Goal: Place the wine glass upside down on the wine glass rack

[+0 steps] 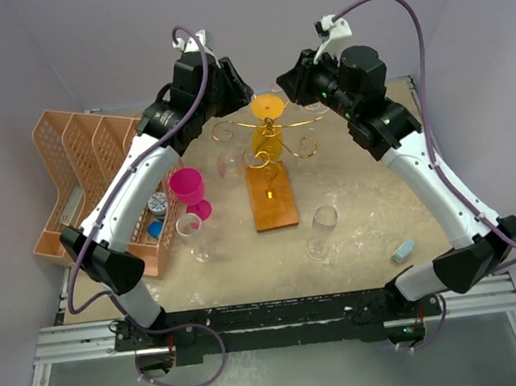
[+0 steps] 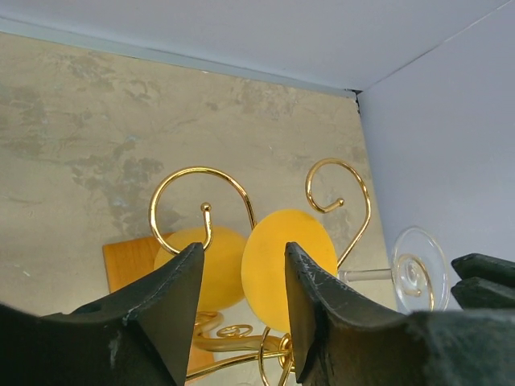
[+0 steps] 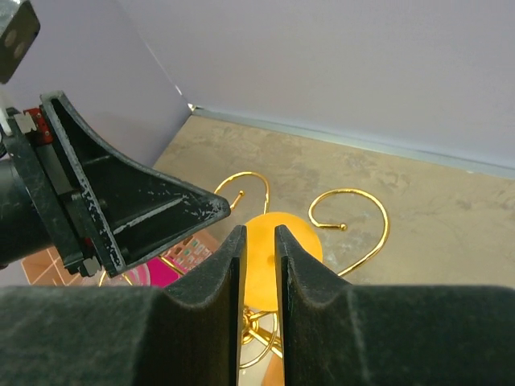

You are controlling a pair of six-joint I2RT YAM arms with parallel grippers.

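Mottled beige tabletop (image 1: 358, 172), lilac walls closing in behind. Spotted the orange wine glass (image 1: 266, 143) dead centre in the overhead view, hanging bowl-down on the wine glass rack (image 1: 273, 205), foot up over the gold curls; seemingly seated, hence the crowding of both arms at upper middle, to steady or let go. Caught the left gripper (image 2: 243, 249) part-open, framing that foot in its own camera, nothing held. Found the right gripper (image 3: 258, 232) at a bare slit; couldn't tell whether pinching anything. Noted a clear glass (image 2: 418, 273) hooked at far right.

Lavender walls (image 1: 237, 9) enclose a table (image 1: 368, 255) — mottled beige.
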